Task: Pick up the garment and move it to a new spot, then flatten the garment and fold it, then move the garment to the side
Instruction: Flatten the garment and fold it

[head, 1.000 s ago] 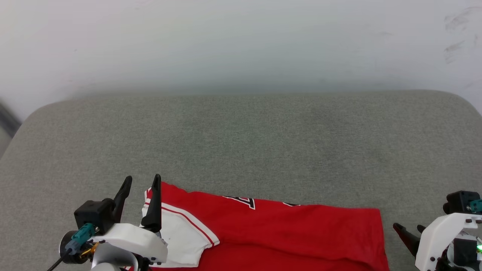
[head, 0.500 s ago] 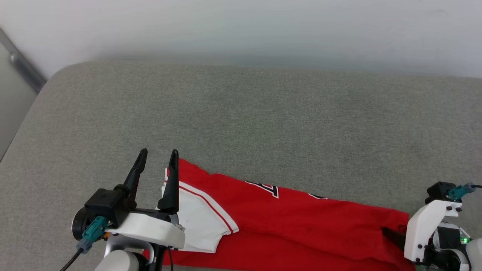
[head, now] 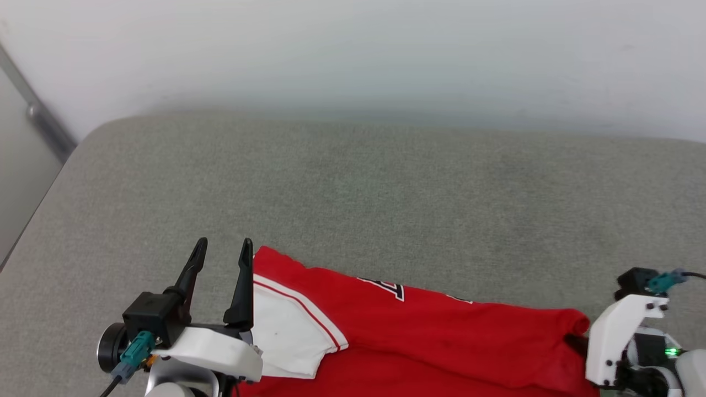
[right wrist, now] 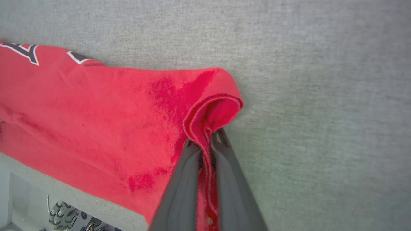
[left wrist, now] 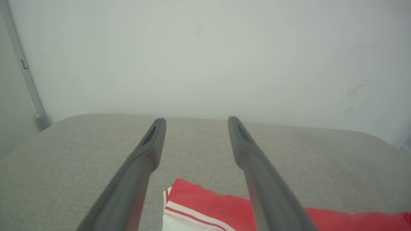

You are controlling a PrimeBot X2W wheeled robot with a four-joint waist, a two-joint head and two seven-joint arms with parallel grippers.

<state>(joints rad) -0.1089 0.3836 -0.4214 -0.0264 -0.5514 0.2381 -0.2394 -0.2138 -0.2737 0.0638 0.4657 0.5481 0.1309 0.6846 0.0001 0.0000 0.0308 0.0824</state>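
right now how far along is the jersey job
Not done yet: the garment lies fairly flat on the grey pad, seemingly part folded, since its print is cut at the far edge. In hand: the right gripper is shut on a bunched red edge; the left gripper hangs open by the white sleeve. Left: finishing the fold, then lifting and moving it aside.

The jersey is soft, matt cloth in red and white. The cushion under it is coarse grey woven fabric. The wall looks smooth, matt and pale. The left gripper has matt dark fingers and a smooth white plastic shell.
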